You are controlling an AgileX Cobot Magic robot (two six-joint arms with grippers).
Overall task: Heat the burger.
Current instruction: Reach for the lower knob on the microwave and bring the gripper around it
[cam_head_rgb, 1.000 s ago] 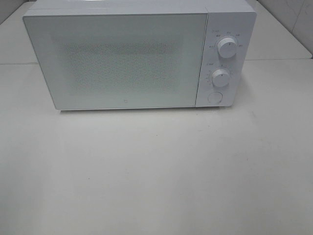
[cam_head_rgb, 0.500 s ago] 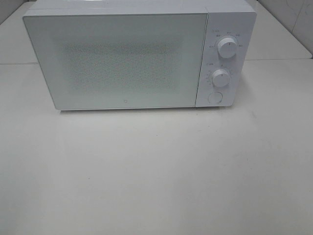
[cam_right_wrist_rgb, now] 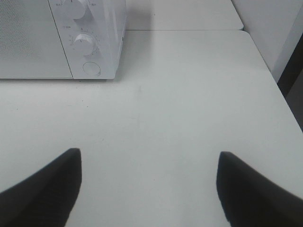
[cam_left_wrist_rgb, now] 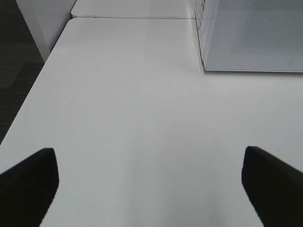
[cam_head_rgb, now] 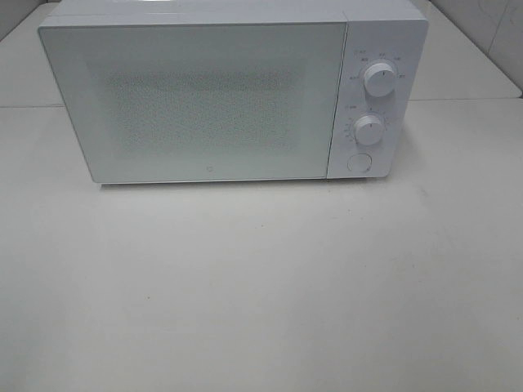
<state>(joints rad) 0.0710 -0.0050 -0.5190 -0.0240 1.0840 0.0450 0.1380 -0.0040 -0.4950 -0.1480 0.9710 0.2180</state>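
Though outside the high view, left claw (cam_left_wrist_rgb: 149,156) and right claw (cam_right_wrist_rgb: 149,157) agape.

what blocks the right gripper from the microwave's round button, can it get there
Probably yes: the right gripper is open, and only table shows between it and the button on the microwave front.

My jaws stand wide apart, their dark tips low over the white surface (cam_right_wrist_rgb: 180,109), with only that surface showing between them. Ahead and off to one side sits a white microwave (cam_right_wrist_rgb: 110,28) with its door shut. Its lower dial (cam_right_wrist_rgb: 85,43) sits above a round button (cam_right_wrist_rgb: 91,69). The marks around the dial are blurred, perhaps numbers.
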